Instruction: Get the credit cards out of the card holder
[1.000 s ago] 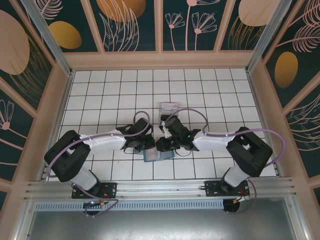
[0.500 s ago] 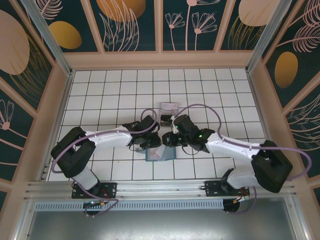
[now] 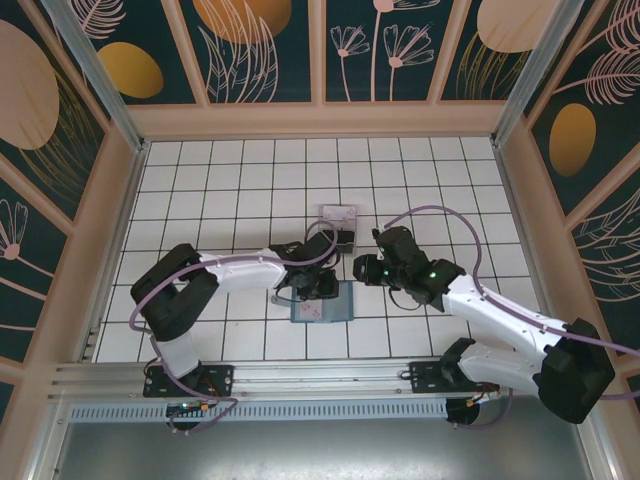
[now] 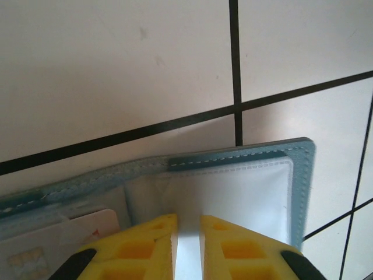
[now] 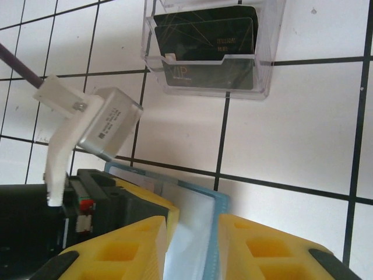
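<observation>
The card holder lies open on the tiled surface, between the two arms. A pale card is tucked in one of its pockets, only its corner showing in the left wrist view. Just beyond the holder's far edge stands a clear stand with dark cards upright in its slots.

By the look of it, the step in hand is getting the pale card out, with one arm steadying the holder for the other.

The left gripper sits on the holder, its jaws almost together over the white lining. They appear to pinch nothing, near the holder's far edge.

The right gripper hovers above the holder's right edge, partly open. The holder's teal rim shows through the gap, and I see nothing held in it.

The next move likely calls for the right gripper to come down to the exposed card corner. It would then close on the thin edge and draw the card out flat while the holder is kept from sliding.
</observation>
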You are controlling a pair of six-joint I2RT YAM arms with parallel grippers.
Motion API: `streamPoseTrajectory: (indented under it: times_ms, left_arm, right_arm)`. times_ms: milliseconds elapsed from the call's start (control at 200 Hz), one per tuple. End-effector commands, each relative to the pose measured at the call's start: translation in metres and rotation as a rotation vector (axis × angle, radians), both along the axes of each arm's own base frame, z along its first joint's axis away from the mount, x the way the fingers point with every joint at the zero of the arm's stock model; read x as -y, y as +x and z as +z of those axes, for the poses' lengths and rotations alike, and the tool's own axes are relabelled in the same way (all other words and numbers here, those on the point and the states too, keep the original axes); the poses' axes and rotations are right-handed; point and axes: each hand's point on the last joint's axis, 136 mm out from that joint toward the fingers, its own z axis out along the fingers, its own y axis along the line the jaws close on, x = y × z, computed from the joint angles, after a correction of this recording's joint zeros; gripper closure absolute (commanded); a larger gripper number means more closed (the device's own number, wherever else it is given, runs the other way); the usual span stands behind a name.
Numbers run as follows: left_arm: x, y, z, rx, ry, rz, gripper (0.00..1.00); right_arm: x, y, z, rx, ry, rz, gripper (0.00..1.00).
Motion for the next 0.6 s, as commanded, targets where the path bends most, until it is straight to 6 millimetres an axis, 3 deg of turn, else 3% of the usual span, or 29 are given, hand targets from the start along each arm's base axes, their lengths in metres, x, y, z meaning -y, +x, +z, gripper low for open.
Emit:
streamPoseTrajectory:
  times_ms: [0,325,375,596]
  left_arm:
    - [0.018,-0.001,0.006,0.000,-0.050,-0.047,0.82]
    - [-0.007,0.013,0.022,0.099,-0.014,0.022,0.82]
    - [-0.011,0.019,0.036,0.128,-0.040,0.045,0.83]
    - [-0.054,0.019,0.026,0.122,-0.002,0.101,0.82]
  right_arm:
    - [0.010,-0.004,-0.008,-0.032,-0.015,-0.041,0.70]
    - [-0.032,-0.024,-0.005,-0.148,0.146,0.088,0.69]
    - [-0.039,-0.026,-0.004,-0.158,0.166,0.103,0.69]
    - [-0.070,-0.039,-0.015,-0.250,0.209,0.196,0.69]
